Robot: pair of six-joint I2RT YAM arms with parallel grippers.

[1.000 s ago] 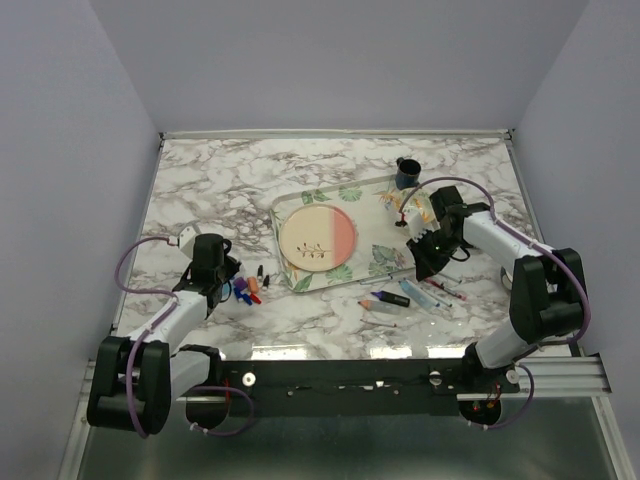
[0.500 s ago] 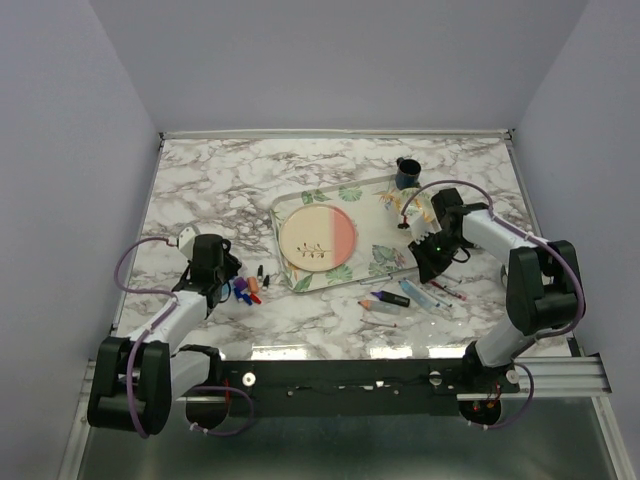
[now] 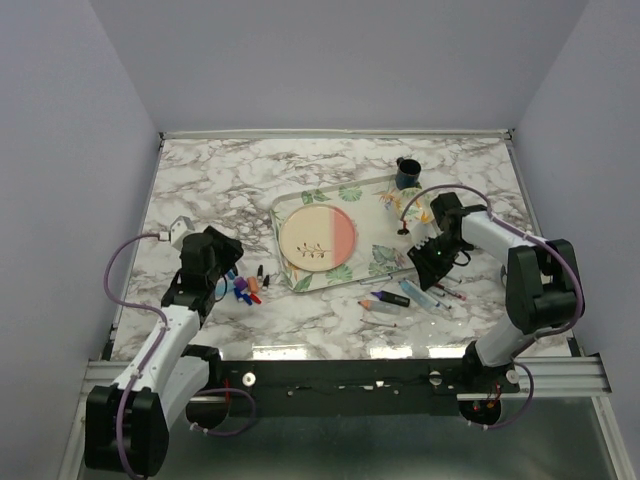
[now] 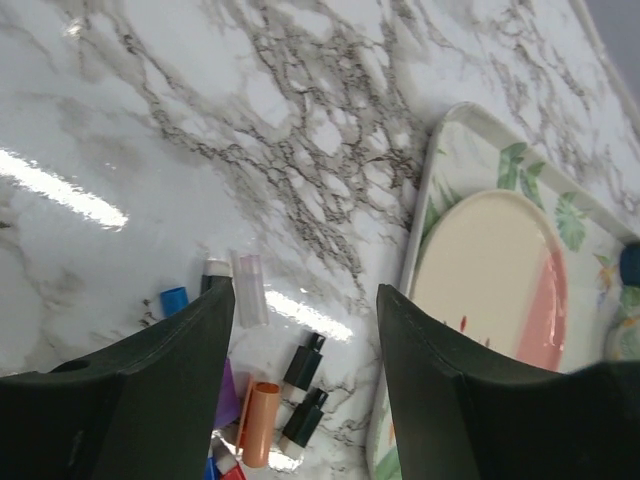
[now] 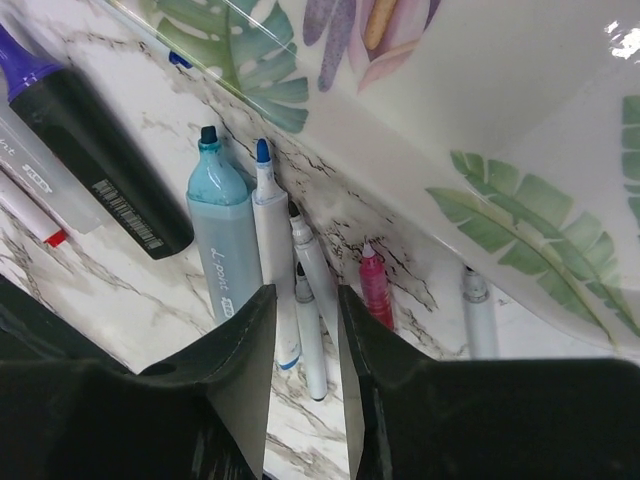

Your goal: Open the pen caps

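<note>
Glossy leaf-print tray [image 3: 283, 208] holds a round cream/pink plate [image 3: 317, 237]. Dark cup [image 3: 407, 173] sits at its far rt corner, contents not visible. Pen caps [image 4: 260, 437] are tiny tubes (orange, blue, black, purple, one clear), loose on the marble counter [image 3: 220, 180] left of tray, below left gripper [image 4: 305, 295]; jaws wide, empty. Pens [image 5: 222, 235], tips bare, lie beside tray's near rt edge under right gripper [image 5: 305, 295]; jaws narrow, gripping nothing.

A leaf-print tray [image 3: 378, 255] on the marble table [image 3: 230, 180] bears a cream-and-pink plate [image 3: 317, 238], a dark cup [image 3: 407, 172] by its far corner.
</note>
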